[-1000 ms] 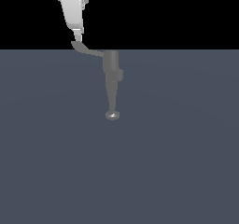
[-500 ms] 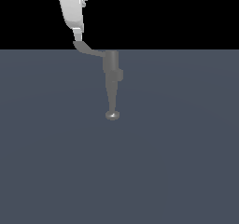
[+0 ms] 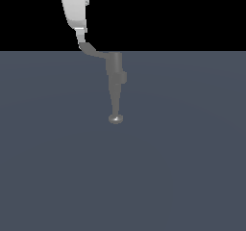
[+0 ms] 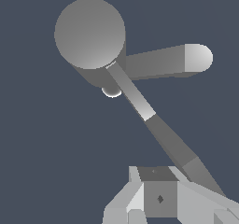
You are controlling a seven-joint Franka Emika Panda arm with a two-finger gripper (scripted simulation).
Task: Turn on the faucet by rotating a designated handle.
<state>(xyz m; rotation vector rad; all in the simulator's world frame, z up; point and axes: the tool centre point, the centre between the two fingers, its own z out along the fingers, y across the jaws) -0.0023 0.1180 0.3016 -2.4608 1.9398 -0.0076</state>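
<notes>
- Claw [image 3: 82, 38] white, coming down from the top of the exterior view, over the grey worktop [image 3: 182, 167].
- Tip of the claw right at the wide end of the handle [image 3: 92, 50], looking like it touches it.
- From the wrist view, claw [image 4: 161, 197] seen as pale blocky fingers [image 4: 122, 200] with the handle's [image 4: 158, 129] end just beside them.
- Cannot tell if the fingers are apart, together or clamped on the handle.
- Handle thin and flat, running from the claw sideways to the top of the faucet [image 3: 115, 76].
- Faucet standing up well in from the far edge of the worktop, about the middle of that edge, a bit toward the exterior view's left.
- Long upright body going down, getting thinner, ending in a small round base [image 3: 115, 119].
- In the wrist view, faucet [image 4: 91, 36] seen from above as a round top, with the spout [image 4: 163, 62] and the handle spreading out from it in two different directions.
</notes>
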